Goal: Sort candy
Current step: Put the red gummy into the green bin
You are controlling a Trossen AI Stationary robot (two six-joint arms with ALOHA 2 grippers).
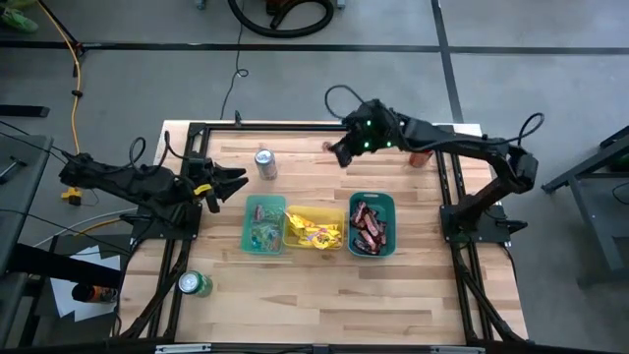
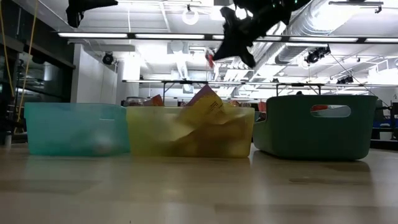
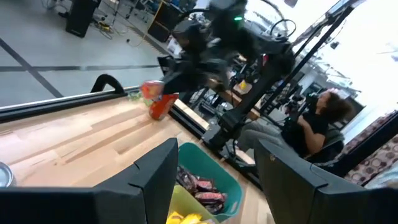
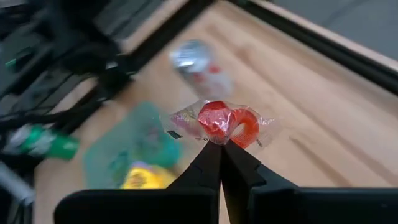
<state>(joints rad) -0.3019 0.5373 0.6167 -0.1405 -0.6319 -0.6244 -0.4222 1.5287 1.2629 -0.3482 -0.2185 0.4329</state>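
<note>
My right gripper (image 4: pixel 221 146) is up over the far middle of the table (image 1: pixel 339 152), shut on a clear-wrapped sweet with red pieces (image 4: pixel 224 121), which also shows in the low view (image 2: pixel 210 59) and the left wrist view (image 3: pixel 155 99). Sorted candy lies in three bins side by side: mixed pieces in the light teal bin (image 1: pixel 263 224), yellow packets in the yellow bin (image 1: pixel 314 228), and dark bars in the dark green bin (image 1: pixel 371 224). My left gripper (image 1: pixel 231 182) waits open at the table's left, level with the bins' far side. My right gripper pinches the sweet's clear wrapper at its lower edge (image 4: pixel 219 138), right under the red pieces, between its two fingertips. The sweet is lifted clear of the table and stands out beyond the fingertips, its twisted wrapper ends spread to either side.
A silver can (image 1: pixel 265 162) stands at the far left of the bins, a green can (image 1: pixel 194 284) near the left near corner, and a red can (image 1: pixel 423 155) under the right arm. Bare wood lies near of the bins. A person sits beyond the table (image 3: pixel 317 121).
</note>
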